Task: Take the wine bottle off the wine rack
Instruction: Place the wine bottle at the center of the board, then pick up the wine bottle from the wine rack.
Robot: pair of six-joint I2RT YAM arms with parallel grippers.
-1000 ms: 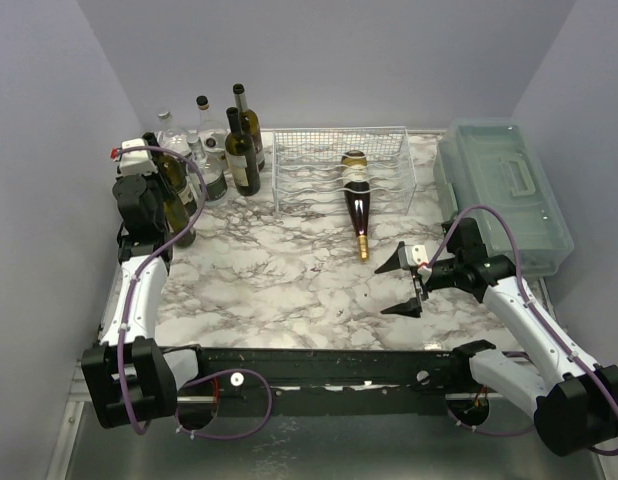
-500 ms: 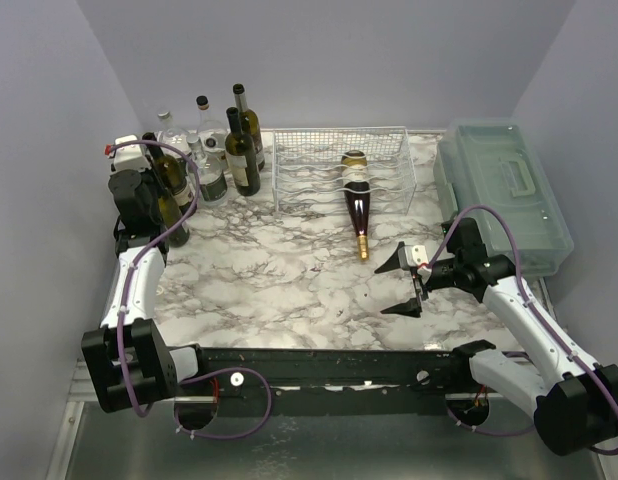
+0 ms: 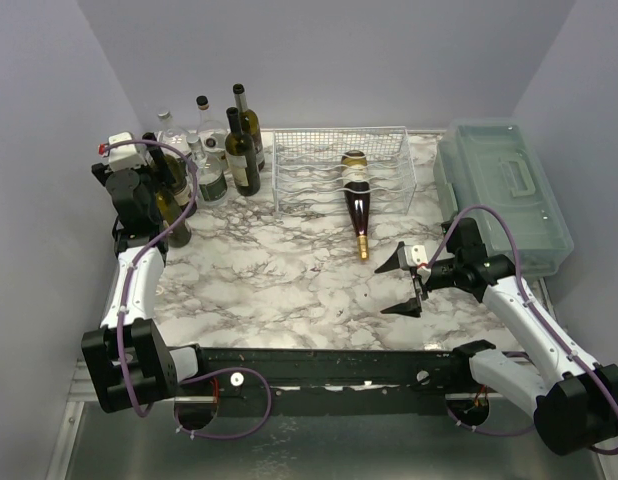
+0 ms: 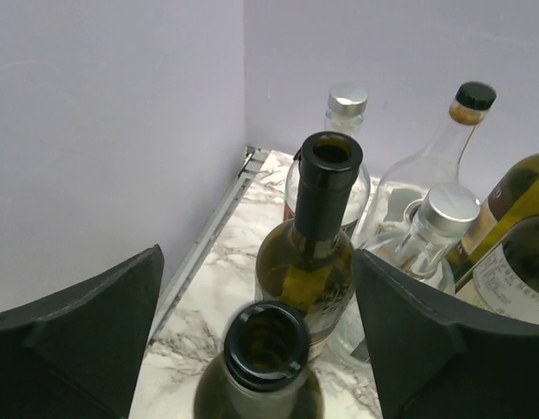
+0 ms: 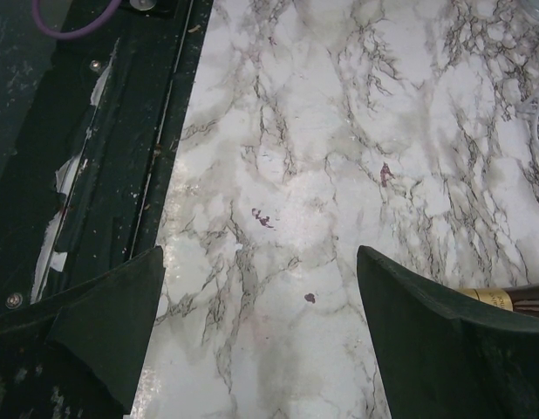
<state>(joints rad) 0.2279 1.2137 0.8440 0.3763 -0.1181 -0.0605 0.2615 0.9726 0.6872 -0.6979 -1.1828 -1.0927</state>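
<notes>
A dark red wine bottle (image 3: 356,205) lies in the white wire wine rack (image 3: 319,160) at the back middle. Its gold-capped neck (image 3: 363,248) juts forward over the marble. My right gripper (image 3: 397,287) hovers open just in front of and to the right of that neck, over bare marble (image 5: 261,262); the gold tip (image 5: 487,299) shows at the right edge of the right wrist view. My left gripper (image 3: 149,200) is at the far left above upright bottles. It stands open (image 4: 256,262), and the open mouth of a green bottle (image 4: 268,345) lies between its fingers, untouched.
Several upright bottles (image 3: 214,150), green and clear glass, cluster at the back left, left of the rack. A translucent green-grey plastic box (image 3: 504,190) with a handle lies along the right edge. The arms' black base rail (image 3: 319,365) runs along the near edge. Walls close in on three sides.
My left wrist has shifted a little toward the left wall and the back, staying over the green bottle. The right arm and the wine bottle have not moved.
</notes>
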